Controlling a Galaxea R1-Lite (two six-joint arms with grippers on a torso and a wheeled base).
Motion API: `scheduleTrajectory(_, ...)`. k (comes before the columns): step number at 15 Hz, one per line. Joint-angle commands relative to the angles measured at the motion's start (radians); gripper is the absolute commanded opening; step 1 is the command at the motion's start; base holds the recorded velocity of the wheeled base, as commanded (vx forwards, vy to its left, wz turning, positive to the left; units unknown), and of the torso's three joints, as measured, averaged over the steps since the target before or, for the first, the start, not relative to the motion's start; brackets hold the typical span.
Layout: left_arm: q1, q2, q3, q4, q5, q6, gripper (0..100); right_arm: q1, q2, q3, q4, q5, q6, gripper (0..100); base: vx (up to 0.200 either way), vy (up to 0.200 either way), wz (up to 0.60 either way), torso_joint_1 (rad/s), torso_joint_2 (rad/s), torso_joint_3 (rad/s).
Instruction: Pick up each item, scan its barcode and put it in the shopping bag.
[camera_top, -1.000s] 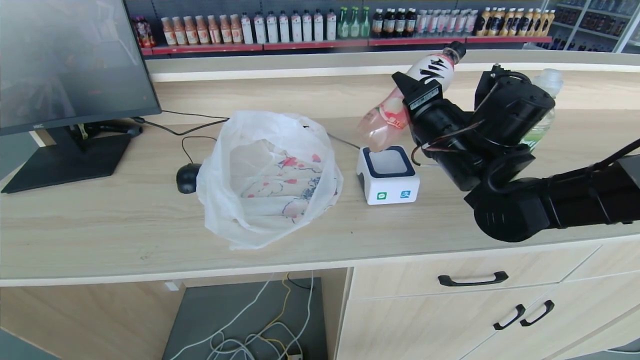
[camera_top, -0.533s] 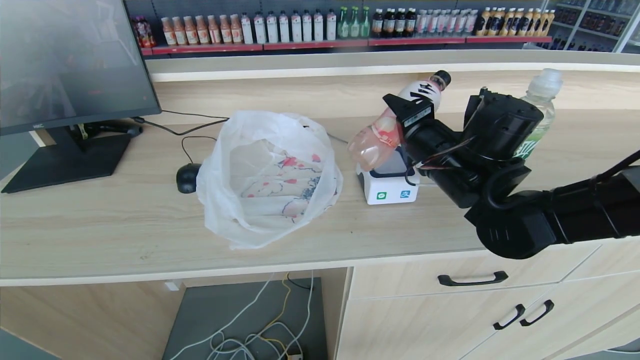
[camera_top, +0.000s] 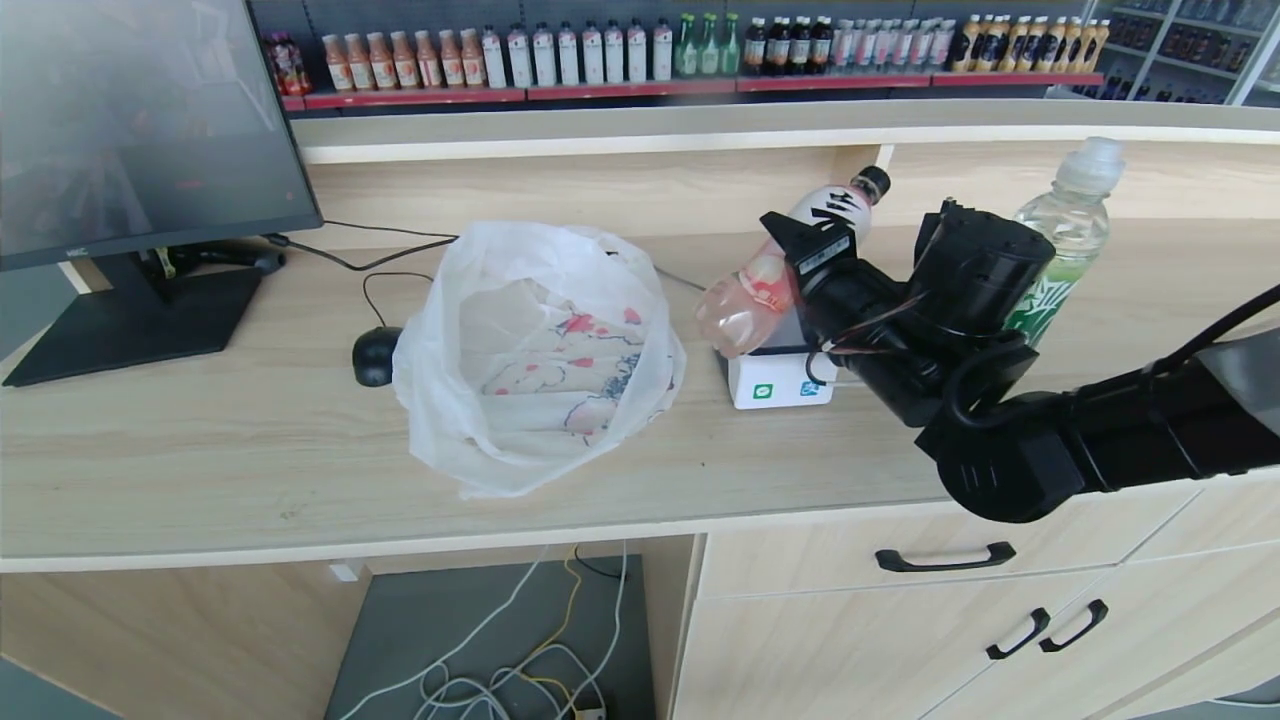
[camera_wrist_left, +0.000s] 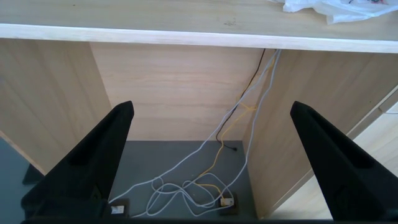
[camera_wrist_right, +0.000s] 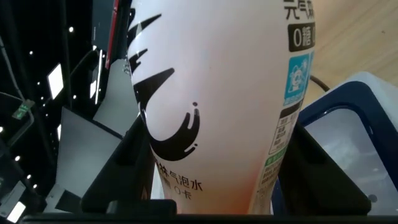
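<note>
We are treating the scan as the step in hand. To do it well, we are recommending a firm hold at mid-body. The printed panel of the label should be turned down toward the scanner window, with the bottle hanging just above the window without touching it. A short pause should come before any move toward the bag.

In the right wrist view, the right gripper (camera_wrist_right: 217, 162) is grasping the pink bottle (camera_wrist_right: 211, 74). Its fingers (camera_wrist_right: 124, 162) are clenched on either side of the white label. The fine-print strip of the label is lying on the side nearest the scanner (camera_wrist_right: 357, 124). We cannot tell whether the barcode itself is squarely over the window.

In the head view, the pink bottle (camera_top: 742, 305) is hanging tilted in the right gripper (camera_top: 795, 262). Its cap is pointing up and away, and its base is overlapping the top of the scanner (camera_top: 772, 385).

The left gripper (camera_wrist_left: 214, 168) is held in front of the surface edge, facing loose cables (camera_wrist_left: 193, 186). Its fingers (camera_wrist_left: 93, 165) are spread wide and holding nothing.

The shopping bag (camera_top: 540, 350) is standing open on the surface (camera_top: 200, 450), just beside the scanner on the robot's left. A green-labelled bottle (camera_top: 1065, 235) is standing upright behind the right arm, and we are judging it not yet scanned.
</note>
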Motion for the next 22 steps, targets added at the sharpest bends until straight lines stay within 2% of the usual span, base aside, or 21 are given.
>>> scheduleTrajectory(1, 0.000, 0.000, 0.000, 0.000, 0.000, 0.000, 100, -0.007, 0.018, -0.018, -0.001, 0.000, 0.002, 0, 0.000, 0.000, 0.00, 0.000, 0.00, 0.000)
scheduleTrajectory(9, 0.000, 0.000, 0.000, 0.000, 0.000, 0.000, 100, -0.055, 0.050, -0.025, -0.004, 0.000, 0.036, 0, 0.000, 0.000, 0.00, 0.000, 0.00, 0.000)
scheduleTrajectory(22, 0.000, 0.000, 0.000, 0.000, 0.000, 0.000, 100, -0.047, 0.055, -0.025, -0.003, 0.006, 0.036, 0, 0.000, 0.000, 0.00, 0.000, 0.00, 0.000)
